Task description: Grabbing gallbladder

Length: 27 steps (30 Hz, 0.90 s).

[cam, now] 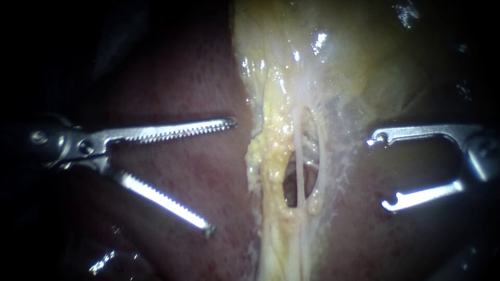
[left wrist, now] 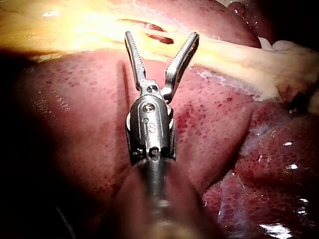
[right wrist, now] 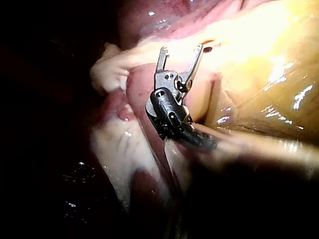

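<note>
The liver point(cam: 198, 171) is dark red, speckled with finer red dots. At twelve o'clock the gallbladder point(cam: 364, 52) glistens yellow-green, paling to white toward the centre. Lumpy yellow fat point(cam: 268, 156) runs from the centre to six o'clock, crossed by thin cream tubes point(cam: 301, 156). The left instrument point(cam: 221, 176), at nine o'clock, is silver with ridged, toothed jaws. The right instrument point(cam: 380, 173), at three o'clock, is smooth silver.
</note>
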Available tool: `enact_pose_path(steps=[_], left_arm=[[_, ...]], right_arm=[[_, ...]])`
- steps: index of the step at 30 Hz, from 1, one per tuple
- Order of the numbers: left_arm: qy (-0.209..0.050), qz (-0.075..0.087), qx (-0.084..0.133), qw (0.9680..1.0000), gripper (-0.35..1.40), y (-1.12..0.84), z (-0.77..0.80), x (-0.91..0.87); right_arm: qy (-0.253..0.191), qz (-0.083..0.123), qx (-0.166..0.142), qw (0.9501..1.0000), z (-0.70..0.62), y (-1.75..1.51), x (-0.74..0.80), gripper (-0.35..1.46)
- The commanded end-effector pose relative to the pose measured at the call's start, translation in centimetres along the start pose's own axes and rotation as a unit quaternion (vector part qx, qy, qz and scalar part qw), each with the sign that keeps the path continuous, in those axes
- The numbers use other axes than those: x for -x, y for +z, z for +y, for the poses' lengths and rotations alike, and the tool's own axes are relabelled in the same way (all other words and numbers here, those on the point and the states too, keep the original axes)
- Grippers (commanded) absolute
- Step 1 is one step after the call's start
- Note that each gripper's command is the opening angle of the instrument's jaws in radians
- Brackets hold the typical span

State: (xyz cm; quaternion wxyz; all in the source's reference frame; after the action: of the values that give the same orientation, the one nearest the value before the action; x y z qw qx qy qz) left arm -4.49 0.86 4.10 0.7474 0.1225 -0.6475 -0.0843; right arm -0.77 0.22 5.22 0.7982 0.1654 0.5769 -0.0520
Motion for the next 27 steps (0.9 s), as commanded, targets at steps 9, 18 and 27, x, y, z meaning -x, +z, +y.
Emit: enact_pose_path(steps=[9, 18, 27], left_arm=[[-0.099, 0.001, 0.004, 0.9951, 0.91, -0.02, -0.06, 0.04], [-0.199, 0.025, 0.052, 0.9782, 0.71, -0.03, 0.03, 0.14], [-0.237, 0.042, 0.09, 0.9665, 0.54, 0.13, 0.14, 0.14]], right_arm=[[0.0, 0.0, 0.0, 1.0, 0.0, 0.0, 0.0, 0.6], [0.0, 0.0, 0.0, 1.0, 0.0, -0.01, 0.01, 0.6], [0.0, 0.0, 0.0, 1.0, -0.01, -0.01, 0.01, 0.59]])
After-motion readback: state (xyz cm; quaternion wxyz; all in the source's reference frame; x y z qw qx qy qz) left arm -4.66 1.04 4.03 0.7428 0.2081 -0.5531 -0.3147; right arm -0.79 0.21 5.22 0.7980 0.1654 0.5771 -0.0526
